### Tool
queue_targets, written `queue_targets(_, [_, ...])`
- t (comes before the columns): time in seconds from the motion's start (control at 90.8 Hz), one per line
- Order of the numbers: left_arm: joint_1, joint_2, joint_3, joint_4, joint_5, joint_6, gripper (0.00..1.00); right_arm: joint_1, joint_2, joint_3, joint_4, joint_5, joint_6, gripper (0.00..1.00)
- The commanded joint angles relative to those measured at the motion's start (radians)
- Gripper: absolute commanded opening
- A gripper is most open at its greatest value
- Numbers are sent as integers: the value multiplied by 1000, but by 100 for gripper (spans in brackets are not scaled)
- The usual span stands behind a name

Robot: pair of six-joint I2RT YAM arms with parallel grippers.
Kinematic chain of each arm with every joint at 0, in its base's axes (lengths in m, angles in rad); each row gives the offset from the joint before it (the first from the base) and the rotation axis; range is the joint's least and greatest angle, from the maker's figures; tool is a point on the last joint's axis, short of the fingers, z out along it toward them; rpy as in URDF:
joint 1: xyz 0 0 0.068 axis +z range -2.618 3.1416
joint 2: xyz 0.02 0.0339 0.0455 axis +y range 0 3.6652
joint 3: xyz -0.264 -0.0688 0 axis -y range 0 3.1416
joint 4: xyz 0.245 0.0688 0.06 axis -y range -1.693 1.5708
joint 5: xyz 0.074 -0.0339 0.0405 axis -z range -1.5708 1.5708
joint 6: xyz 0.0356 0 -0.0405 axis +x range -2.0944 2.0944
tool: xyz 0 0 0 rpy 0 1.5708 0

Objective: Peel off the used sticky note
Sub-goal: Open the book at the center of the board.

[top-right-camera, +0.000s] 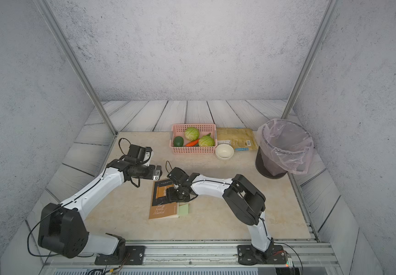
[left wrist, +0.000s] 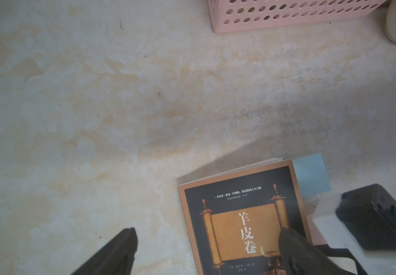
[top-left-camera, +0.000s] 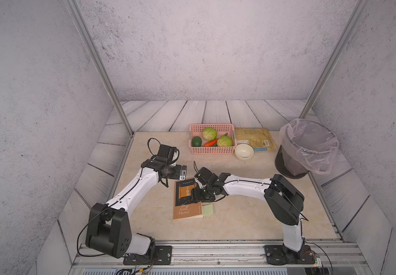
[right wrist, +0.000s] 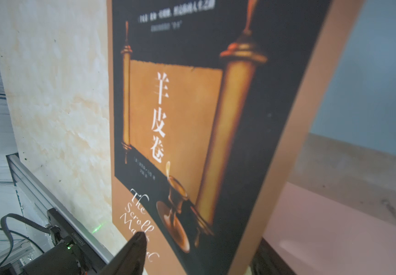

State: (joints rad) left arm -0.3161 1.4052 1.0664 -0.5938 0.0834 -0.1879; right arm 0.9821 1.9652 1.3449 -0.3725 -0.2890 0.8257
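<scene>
A brown-and-black book [top-left-camera: 187, 206] lies flat in the middle of the table. Three sticky notes poke out from its right edge: a blue one [left wrist: 311, 176], a pink one [right wrist: 335, 226] and a green one [top-left-camera: 208, 210]. None shows writing, so I cannot tell which is the used one. My right gripper [top-left-camera: 195, 196] is open, low over the book's right edge, one finger [right wrist: 137, 242] over the cover and the other beside the pink note. My left gripper [left wrist: 208, 229] hovers open above the book's far left corner, holding nothing.
At the back stand a pink basket [top-left-camera: 212, 150] of vegetables, a white bowl [top-left-camera: 244, 151] and a flat yellow packet [top-left-camera: 255, 138]. A black bin [top-left-camera: 306, 147] with a plastic liner is at the right. The metal base rail runs along the front edge.
</scene>
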Motion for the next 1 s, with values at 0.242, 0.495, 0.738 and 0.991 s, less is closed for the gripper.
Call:
queue_targets(0.242, [6, -12, 0, -3, 10, -6, 98, -2, -64, 12, 4, -6, -8, 69])
queue_targets(0.495, [6, -14, -2, -3, 9, -4, 98, -1, -82, -5, 41, -16, -3, 67])
queue_targets(0.738, [6, -17, -2, -4, 6, -3, 98, -1, -68, -26, 74, -28, 13, 66])
queue_targets(0.991, [6, -16, -2, -4, 3, -1, 98, 0, -73, -28, 90, -38, 12, 64])
